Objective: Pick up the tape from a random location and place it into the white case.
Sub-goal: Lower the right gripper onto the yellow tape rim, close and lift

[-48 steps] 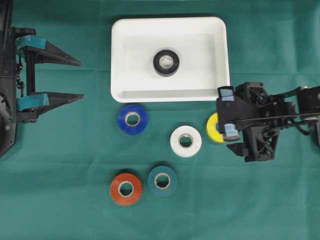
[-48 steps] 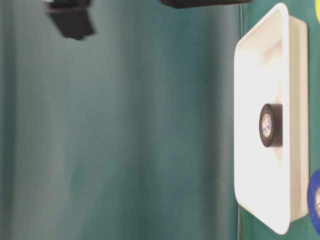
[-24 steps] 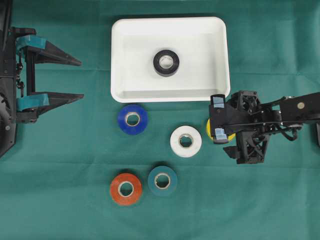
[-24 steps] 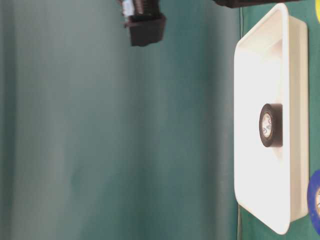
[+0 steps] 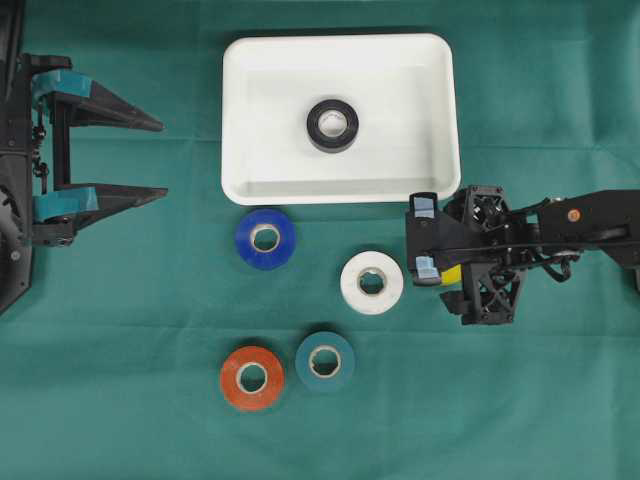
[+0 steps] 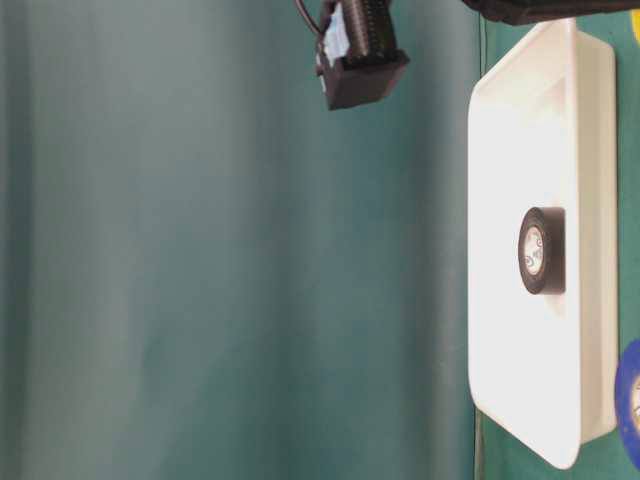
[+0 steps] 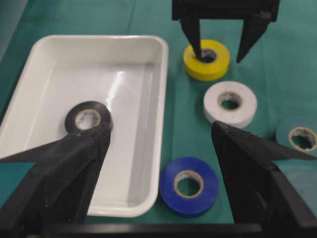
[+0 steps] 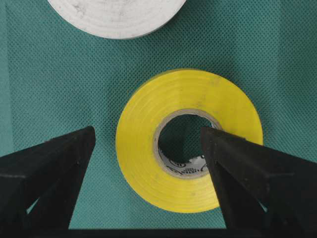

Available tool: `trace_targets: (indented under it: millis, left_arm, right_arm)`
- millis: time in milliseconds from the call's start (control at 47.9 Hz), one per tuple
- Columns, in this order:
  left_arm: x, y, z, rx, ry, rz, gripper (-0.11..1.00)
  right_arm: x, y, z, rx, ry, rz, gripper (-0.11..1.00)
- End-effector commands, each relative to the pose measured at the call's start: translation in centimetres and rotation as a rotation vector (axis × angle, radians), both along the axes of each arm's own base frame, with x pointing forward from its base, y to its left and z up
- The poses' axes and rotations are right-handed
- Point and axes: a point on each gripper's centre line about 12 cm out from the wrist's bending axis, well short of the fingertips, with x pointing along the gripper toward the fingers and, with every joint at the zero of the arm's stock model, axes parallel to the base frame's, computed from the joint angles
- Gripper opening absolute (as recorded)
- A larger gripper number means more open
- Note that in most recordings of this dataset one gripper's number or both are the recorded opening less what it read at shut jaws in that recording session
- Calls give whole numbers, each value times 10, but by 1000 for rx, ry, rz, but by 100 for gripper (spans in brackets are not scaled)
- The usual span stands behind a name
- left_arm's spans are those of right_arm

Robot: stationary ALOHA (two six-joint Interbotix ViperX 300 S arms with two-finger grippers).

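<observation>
yellow tape | under right claw, one finger in its hole, one outside | claw wide open, holding nothing | left claw open, holding nothing

a: from overhead, how much of the yellow tape shows?
b: just a sliver; the right tool and its arm cover the rest.
a: and at table level?
b: the blue tape is cut by the right edge (only an arc shows), and the arm at the top is cropped.
a: the wrist views?
b: the white tape runs off the top of the right one; the teal tape sits partly behind the left tool's finger.
</observation>
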Motion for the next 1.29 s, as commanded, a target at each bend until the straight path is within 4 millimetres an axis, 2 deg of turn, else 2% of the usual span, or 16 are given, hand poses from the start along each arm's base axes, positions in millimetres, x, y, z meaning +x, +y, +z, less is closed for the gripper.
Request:
trace_targets:
  millis: [0,292,417,480,626,688,1043,1272]
  left_arm:
    - [2,0,8,0,-26,-1,82]
    - [2,-1,8,0,-25,-3,82]
    - [2,-1,8,0,-25,-3,82]
    - [2,0,8,-1,-25,-1,82]
    - [2,0,9,-1,-28,-1,82]
    - [2,0,8,0,-25,-1,82]
    - [2,-1,9,0,-26,-3,82]
    - [2,-1,9,0,-28,-3,82]
  right_arm:
    - [4,0,3,1,-20,-2,90]
    - [3,0,-2,10,-1,-24,90]
    - [3,0,-2,10,-1,-24,85]
    - [3,-1,-2,5,-3,-20,77]
    - [1,-2,-5,-8,2,-7,42]
    - [-1,-2,-6,-8,7,-7,33]
    - [1,-2,-4,-7,4,-8,31]
    - [5,-2,10,-9,9,-10,32]
